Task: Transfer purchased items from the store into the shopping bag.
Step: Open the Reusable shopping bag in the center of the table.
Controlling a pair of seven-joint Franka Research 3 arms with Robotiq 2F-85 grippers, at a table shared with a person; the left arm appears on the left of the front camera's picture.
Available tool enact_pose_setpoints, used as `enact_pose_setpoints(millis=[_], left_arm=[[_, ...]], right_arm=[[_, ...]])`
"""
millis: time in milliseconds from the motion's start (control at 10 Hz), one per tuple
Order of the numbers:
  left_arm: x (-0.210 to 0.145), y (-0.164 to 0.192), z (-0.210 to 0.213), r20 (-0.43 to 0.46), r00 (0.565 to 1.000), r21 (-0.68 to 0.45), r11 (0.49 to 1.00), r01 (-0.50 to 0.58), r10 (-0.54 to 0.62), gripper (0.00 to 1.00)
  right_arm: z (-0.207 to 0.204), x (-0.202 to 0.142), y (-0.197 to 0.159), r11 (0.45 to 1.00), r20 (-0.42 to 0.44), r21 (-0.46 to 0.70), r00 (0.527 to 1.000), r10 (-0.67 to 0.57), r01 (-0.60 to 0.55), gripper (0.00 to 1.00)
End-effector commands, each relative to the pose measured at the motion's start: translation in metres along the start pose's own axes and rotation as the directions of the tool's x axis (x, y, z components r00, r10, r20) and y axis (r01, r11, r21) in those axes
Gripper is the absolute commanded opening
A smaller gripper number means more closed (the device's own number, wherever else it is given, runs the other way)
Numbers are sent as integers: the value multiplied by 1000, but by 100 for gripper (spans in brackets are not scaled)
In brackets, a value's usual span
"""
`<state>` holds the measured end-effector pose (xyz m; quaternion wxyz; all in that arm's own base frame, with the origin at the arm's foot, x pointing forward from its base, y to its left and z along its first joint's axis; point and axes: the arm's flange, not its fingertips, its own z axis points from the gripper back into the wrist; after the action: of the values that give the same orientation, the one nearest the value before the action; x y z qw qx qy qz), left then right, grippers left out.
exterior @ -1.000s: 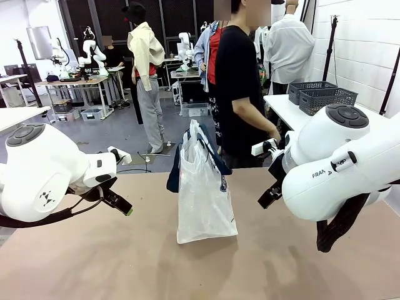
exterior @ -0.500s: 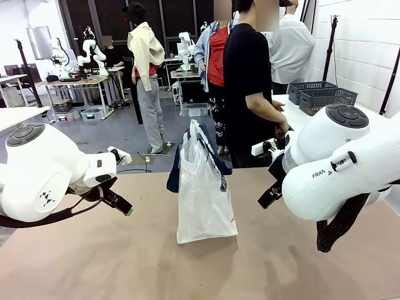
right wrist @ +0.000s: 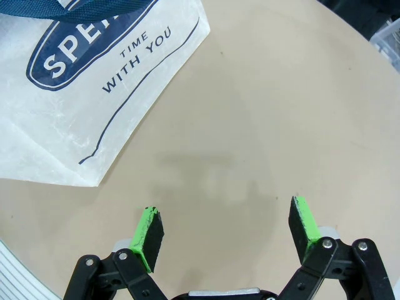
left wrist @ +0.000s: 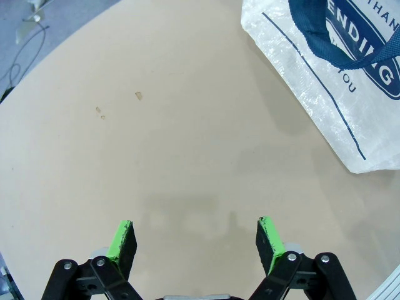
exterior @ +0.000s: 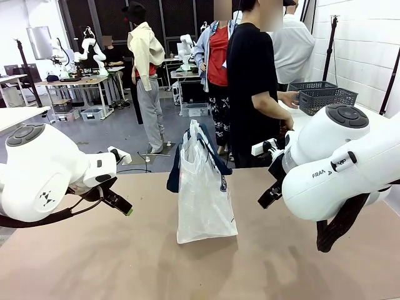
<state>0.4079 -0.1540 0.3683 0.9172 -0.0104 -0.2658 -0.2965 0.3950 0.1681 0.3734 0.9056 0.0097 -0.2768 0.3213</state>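
Left gripper [left wrist: 195,226] and right gripper [right wrist: 225,211] are hovering, fingers spread, empty — the standing shopping bag [exterior: 205,194] is hiding its inside.

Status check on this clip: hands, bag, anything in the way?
Left hand open, empty. Right hand open, empty. Bag upright on table, between both hands. Person at far side, reaching toward basket; nothing blocking the bag.

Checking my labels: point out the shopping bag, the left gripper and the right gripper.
shopping bag [exterior: 203,206], front view, white side panel.
left gripper [left wrist: 195,232], left wrist view, midway between open green fingertips.
right gripper [right wrist: 226,219], right wrist view, midway between open green fingertips.
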Motion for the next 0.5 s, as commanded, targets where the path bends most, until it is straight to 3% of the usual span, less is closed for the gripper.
enact_pose_setpoints(millis=[0, 400], left_arm=[[-1, 1, 0, 0, 1000, 0, 1000, -2, 2, 100], [-1, 1, 0, 0, 1000, 0, 1000, -2, 2, 100]], right_arm=[[0, 0, 0, 1000, 0, 0, 1000, 0, 0, 100], [0, 0, 0, 1000, 0, 0, 1000, 0, 0, 100]])
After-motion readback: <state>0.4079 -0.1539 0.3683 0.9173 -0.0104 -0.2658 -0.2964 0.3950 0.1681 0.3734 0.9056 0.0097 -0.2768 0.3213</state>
